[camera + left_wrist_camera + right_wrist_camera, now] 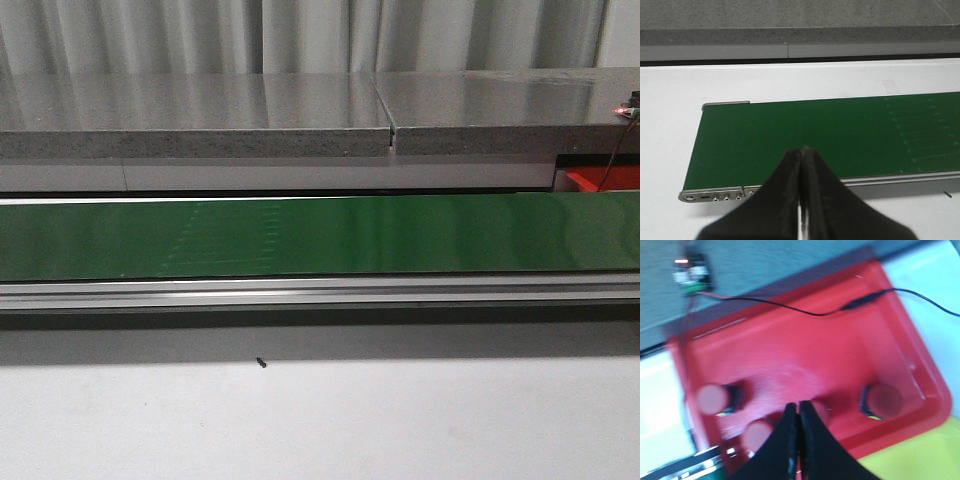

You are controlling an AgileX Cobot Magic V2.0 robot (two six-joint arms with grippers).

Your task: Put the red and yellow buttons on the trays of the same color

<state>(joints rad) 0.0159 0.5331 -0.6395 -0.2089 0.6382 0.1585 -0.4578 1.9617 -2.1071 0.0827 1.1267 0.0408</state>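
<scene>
Already, you have red buttons resting in the red tray point(790, 355): one button point(714, 398) off to one side of your right gripper point(796, 440), another point(759, 436) close beside its fingers, a third point(885, 401) on the far side of them, and what looks like a fourth point(821, 412) partly hidden just behind the fingertips. They lie on their sides with dark bases showing, which suggests they were let fall there rather than set upright. A strip of the yellow tray point(920, 460) shows just past the red tray's near corner; you cannot see any yellow button in these views.

Your right gripper hangs directly over the red tray, pointing down into it, its fingers pressed together with nothing between them. That pose reads as a drop-off position, over the matching colour. A thin black wire point(805, 310) runs across the tray's far rim to a small circuit board point(690, 272) with a lit red light, so mind it when you lift away.

Your left gripper point(802, 165) is likewise closed and empty, poised above the end of the green conveyor belt point(840, 135), angled forward over it. The belt carries no button in the front or left wrist view, so judge that arm as waiting for the next piece.
</scene>
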